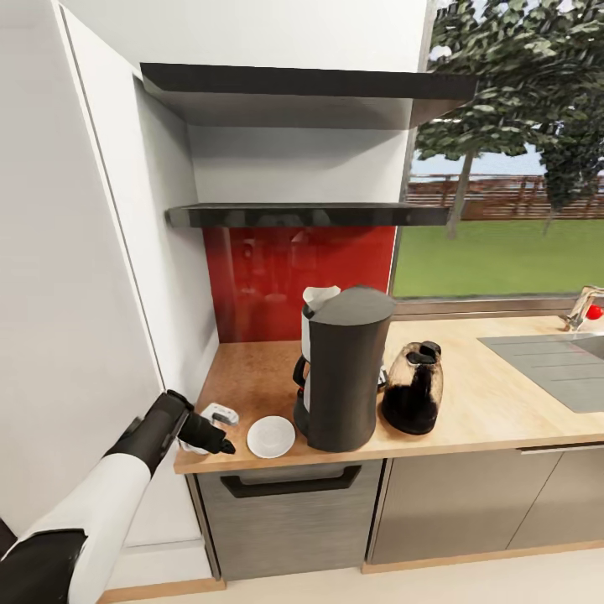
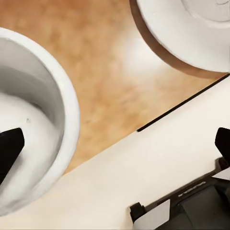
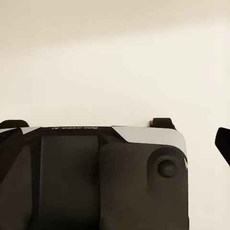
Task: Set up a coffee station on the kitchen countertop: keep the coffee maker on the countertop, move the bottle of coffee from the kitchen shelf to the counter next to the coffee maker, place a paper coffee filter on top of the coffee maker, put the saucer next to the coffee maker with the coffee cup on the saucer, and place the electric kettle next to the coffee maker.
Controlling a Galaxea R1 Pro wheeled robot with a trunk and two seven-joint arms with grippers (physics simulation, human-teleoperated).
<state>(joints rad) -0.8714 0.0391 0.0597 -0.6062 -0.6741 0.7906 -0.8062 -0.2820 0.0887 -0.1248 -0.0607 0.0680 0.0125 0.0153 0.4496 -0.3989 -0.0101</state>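
Here, one long light beige wood-grain bench [image 1: 495, 394] runs left to right over glossy grey cabinet fronts. On it stands one tall matte dark-grey coffee maker [image 1: 348, 369] with a flat top, and one small white crinkled paper coffee filter [image 1: 320, 299] pokes up at its far left edge, on the machine's upper part. Just right of the machine sits one clear glass electric kettle [image 1: 413, 388] with a black lid and handle, dark in its lower part. Just left of the machine, near the front edge, lies one small flat round white saucer [image 1: 270, 436], bare on top.

At the near left corner of the bench the left pincer [image 1: 214, 438] reaches in on its black and white arm. In the left wrist view its black fingertips [image 2: 9, 148] stand wide apart, one of them inside the mouth of one small white rounded coffee cup [image 2: 33, 143]; whether they press on the rim I cannot tell. The cup sits over the wood of the bench, apart from the saucer [image 2: 191, 28].

Two thin glossy black shelves hang on the white wall above, the lower kitchen shelf [image 1: 306, 215] over a red glossy backsplash [image 1: 294, 277]. One steel sink [image 1: 554, 361] lies at the far right.

The right wrist view shows two dark fingertips [image 3: 223, 141] of the right pincer at the left and right edges, over the robot's dark base; they stand wide apart.
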